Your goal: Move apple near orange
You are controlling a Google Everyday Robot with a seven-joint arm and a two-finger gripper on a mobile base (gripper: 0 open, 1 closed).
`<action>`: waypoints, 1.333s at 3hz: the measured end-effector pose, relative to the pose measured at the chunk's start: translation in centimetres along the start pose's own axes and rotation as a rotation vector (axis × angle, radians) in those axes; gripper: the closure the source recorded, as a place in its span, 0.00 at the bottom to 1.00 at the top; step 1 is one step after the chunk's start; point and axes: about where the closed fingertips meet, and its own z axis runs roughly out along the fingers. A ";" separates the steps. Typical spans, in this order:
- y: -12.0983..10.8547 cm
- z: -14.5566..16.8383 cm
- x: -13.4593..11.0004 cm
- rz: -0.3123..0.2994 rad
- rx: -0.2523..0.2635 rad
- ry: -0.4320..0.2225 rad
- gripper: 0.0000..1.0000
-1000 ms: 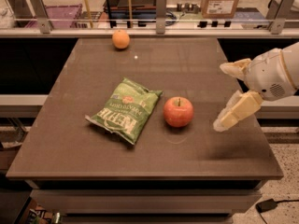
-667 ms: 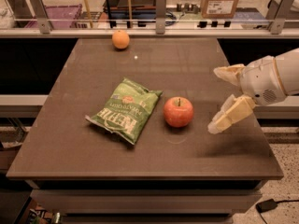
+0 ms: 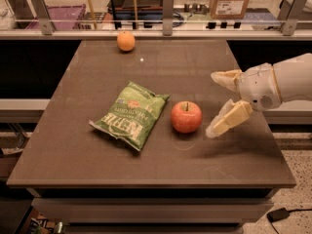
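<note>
In the upper left the small, smooth orange (image 3: 126, 41) sits unmoved at the far edge of the matte brown table (image 3: 68, 150). The crinkled green chip bag (image 3: 130, 115) and the glossy, round red apple (image 3: 185, 117) at centre frame, well apart from the orange, have also kept their places. Only the gripper (image 3: 212, 104) has slid leftward from the right, its pale, blunt fingers spread wide, now just beside the apple, so a grasp looks close
</note>
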 end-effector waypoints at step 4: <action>1.6 3.9 0.6 0.060 -0.031 -0.169 0.00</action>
